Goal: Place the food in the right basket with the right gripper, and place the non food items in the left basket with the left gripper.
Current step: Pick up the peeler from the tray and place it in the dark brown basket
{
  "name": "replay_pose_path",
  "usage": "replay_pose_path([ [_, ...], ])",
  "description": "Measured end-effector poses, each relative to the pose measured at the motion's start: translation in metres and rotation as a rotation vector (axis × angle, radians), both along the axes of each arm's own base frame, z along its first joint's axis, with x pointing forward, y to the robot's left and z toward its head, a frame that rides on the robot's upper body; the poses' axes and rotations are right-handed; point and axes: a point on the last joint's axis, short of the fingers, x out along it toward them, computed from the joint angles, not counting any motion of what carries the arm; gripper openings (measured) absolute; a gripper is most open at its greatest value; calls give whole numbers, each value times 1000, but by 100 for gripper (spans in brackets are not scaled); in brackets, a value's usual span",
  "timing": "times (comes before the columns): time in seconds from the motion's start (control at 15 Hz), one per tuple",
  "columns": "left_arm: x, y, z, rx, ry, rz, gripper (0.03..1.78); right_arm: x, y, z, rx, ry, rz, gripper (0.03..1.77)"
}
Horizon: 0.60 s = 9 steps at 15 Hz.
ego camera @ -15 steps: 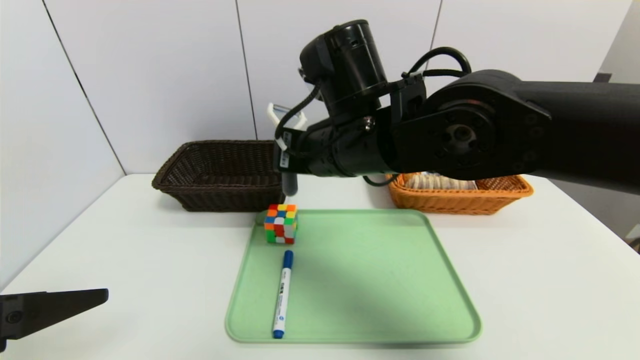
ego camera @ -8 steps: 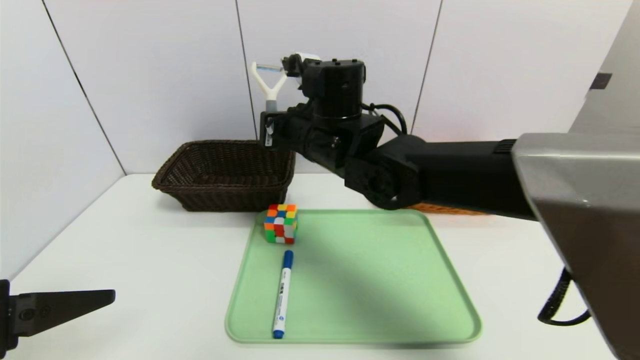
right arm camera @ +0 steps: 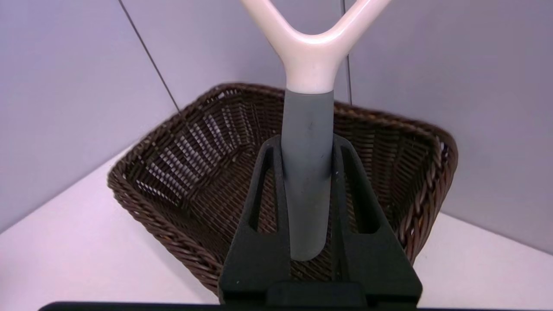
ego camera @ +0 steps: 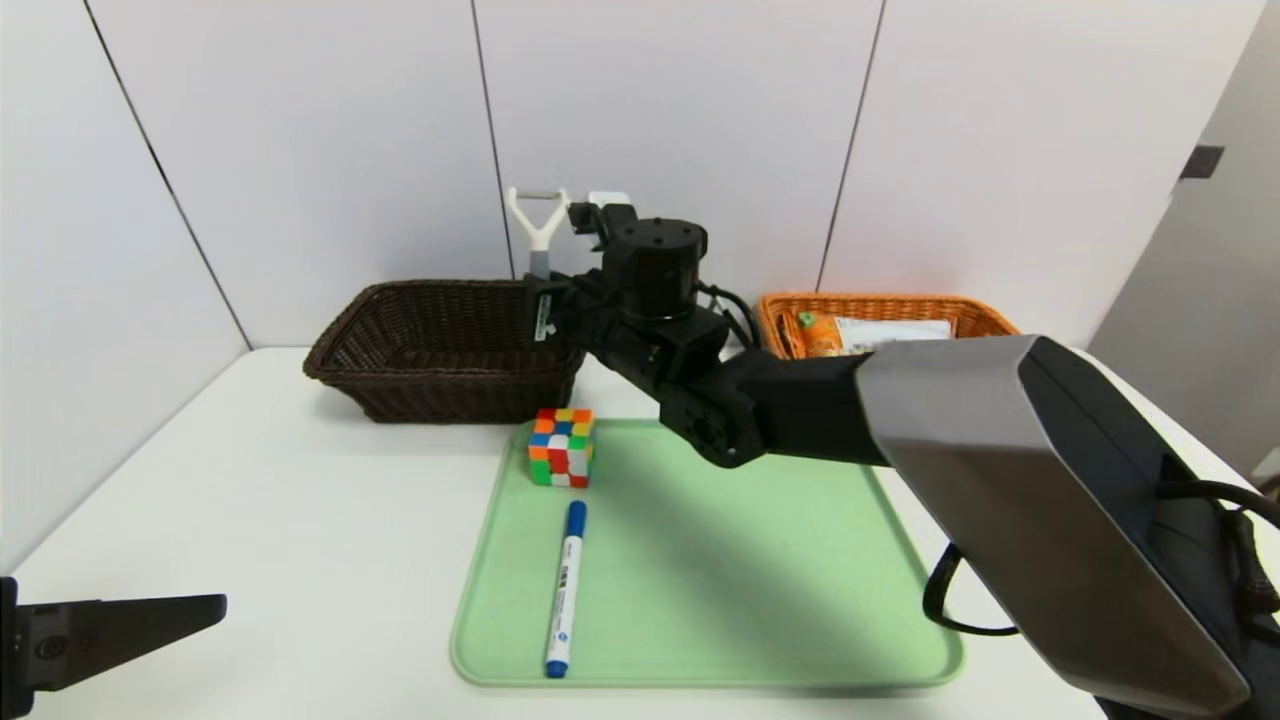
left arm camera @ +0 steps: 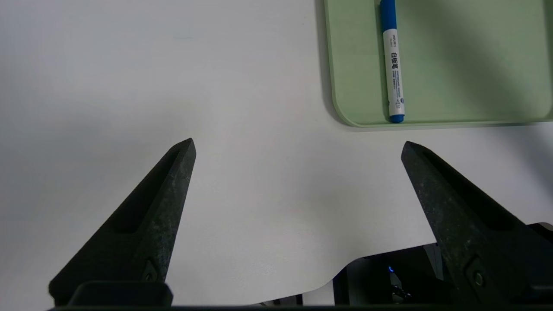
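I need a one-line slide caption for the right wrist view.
Right gripper holds the peeler upright by its grey handle above the dark basket.

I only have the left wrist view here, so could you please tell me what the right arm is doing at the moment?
Observer: The right gripper is shut on a peeler, gripping its grey handle, head up.
Operator: Where is it holding that, please?
Observer: At the dark basket, above its right rim.
Operator: Is there anything else on the tray besides the marker?
Observer: Yes, a colourful cube sits at the far left corner of the tray, beyond the marker.
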Motion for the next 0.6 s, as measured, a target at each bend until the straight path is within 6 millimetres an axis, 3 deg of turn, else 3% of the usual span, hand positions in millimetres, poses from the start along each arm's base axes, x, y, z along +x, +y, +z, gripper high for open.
replay_pose_path([
  [0.27,1,0,0,1,-4,1,169,5,5,-21,-14,16,5,28],
  [0.6,3,-1,1,0,-2,-1,169,8,6,-27,-22,24,14,28],
])
